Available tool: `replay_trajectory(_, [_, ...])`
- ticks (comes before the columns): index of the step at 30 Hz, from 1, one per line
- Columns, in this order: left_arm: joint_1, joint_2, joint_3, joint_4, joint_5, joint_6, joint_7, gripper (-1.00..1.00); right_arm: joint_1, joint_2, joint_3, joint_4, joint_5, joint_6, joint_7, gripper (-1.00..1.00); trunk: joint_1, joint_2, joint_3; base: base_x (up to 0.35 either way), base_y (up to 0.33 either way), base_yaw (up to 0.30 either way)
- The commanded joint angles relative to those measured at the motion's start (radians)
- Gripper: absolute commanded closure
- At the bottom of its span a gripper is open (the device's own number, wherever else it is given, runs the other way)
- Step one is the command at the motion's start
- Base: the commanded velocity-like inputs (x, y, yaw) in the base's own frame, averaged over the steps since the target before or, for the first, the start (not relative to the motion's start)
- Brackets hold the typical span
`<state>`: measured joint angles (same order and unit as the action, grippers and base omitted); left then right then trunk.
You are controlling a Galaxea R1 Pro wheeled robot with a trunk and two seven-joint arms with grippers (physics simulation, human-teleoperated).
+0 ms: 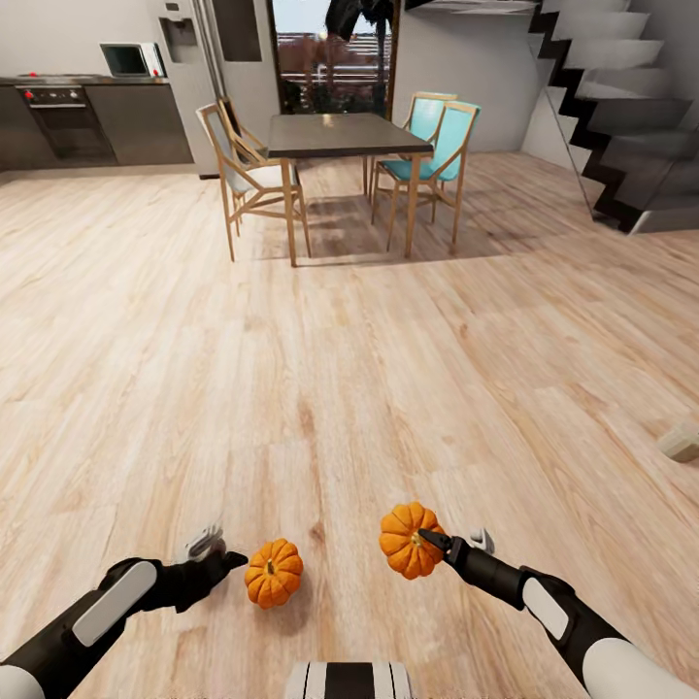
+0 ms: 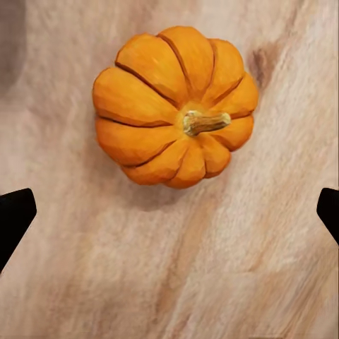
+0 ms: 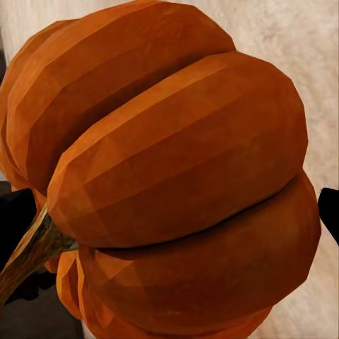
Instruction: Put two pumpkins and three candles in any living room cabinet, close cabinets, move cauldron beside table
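Closest to the head camera, at six o'clock, a striped bit of my own trunk [image 1: 349, 680] is showing, with both arms reaching out to either side of it. My right gripper [image 1: 434, 541] is carrying one pumpkin [image 1: 410, 540] at about five o'clock; in the right wrist view that pumpkin [image 3: 176, 176] is crowding the lens, sitting between the dark fingertips [image 3: 15, 215], so I'm judging the jaws clenched on it and keeping it lifted for the trip.

My left gripper [image 1: 221, 553] is hanging at seven o'clock, just beside the second pumpkin [image 1: 273, 573], which is lying on the floor [image 1: 349, 369]. From the left wrist, that pumpkin [image 2: 175, 106] is sitting apart from the fingertips [image 2: 14, 215], jaws spread wide and gripping nothing. I'm lining up there because I want both pumpkins in hand before heading for a cabinet.

Far off at twelve o'clock, a dining table [image 1: 345, 136] and chairs [image 1: 432, 155] are standing by the kitchen. Something small and pale [image 1: 680, 442] is lying at three o'clock; I can't tell whether it's a candle.
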<state>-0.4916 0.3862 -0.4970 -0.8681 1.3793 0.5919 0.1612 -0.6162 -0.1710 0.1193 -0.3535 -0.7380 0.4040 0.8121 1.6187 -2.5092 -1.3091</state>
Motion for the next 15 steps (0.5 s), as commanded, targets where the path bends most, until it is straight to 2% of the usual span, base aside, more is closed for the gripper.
replay_trajectory(1, [-0.001,0.001,-0.009,0.007,0.011,-0.020,0.000,-1.00,0.000,-0.001,0.005,-0.001,-0.012,0.009,0.002,1.00,0.000,-0.001,-0.005,0.000,0.000,0.000])
replay_trajectory(4, [-0.001,-0.002,-0.049,0.021,0.009,-0.062,-0.013,-1.00,0.000,-0.001,0.005,-0.001,-0.007,0.009,0.003,1.00,0.002,-0.001,-0.016,0.000,0.000,0.000])
replay_trajectory(5, [-0.001,-0.002,-0.063,0.027,-0.002,-0.074,-0.015,-1.00,0.000,-0.001,0.005,-0.001,-0.006,0.009,0.002,1.00,0.002,-0.002,-0.020,0.000,0.000,0.000])
replay_trajectory(7, [-0.001,-0.004,-0.078,0.040,-0.043,-0.108,-0.021,-1.00,0.000,-0.001,0.005,-0.001,-0.005,0.009,0.000,1.00,0.003,-0.002,-0.028,0.000,0.000,0.000])
replay_trajectory(8, [-0.001,-0.014,-0.083,0.049,-0.079,-0.136,-0.037,-1.00,0.000,-0.001,0.005,-0.001,-0.006,0.008,0.001,1.00,0.003,-0.002,-0.032,0.000,0.000,0.000])
replay_trajectory(10, [-0.001,-0.030,-0.081,0.070,-0.113,-0.155,-0.078,-1.00,0.000,-0.001,0.005,-0.002,-0.008,0.008,0.004,1.00,0.004,-0.003,-0.040,0.000,0.000,0.000])
replay_trajectory(12, [-0.001,-0.036,-0.080,0.091,-0.128,-0.163,-0.130,-1.00,0.000,-0.001,0.005,-0.008,-0.010,0.008,0.021,1.00,0.005,-0.003,-0.047,0.000,0.000,0.000])
replay_trajectory(13, [-0.001,-0.038,-0.079,0.100,-0.133,-0.166,-0.169,-1.00,0.000,-0.002,0.005,-0.023,-0.011,0.013,0.054,1.00,0.006,-0.003,-0.051,0.000,0.000,0.000])
replay_trajectory(15, [-0.001,-0.036,-0.075,0.105,-0.135,-0.168,-0.202,-1.00,0.001,-0.002,0.005,-0.052,-0.007,0.042,0.103,1.00,0.006,-0.004,-0.059,0.000,0.000,0.000])
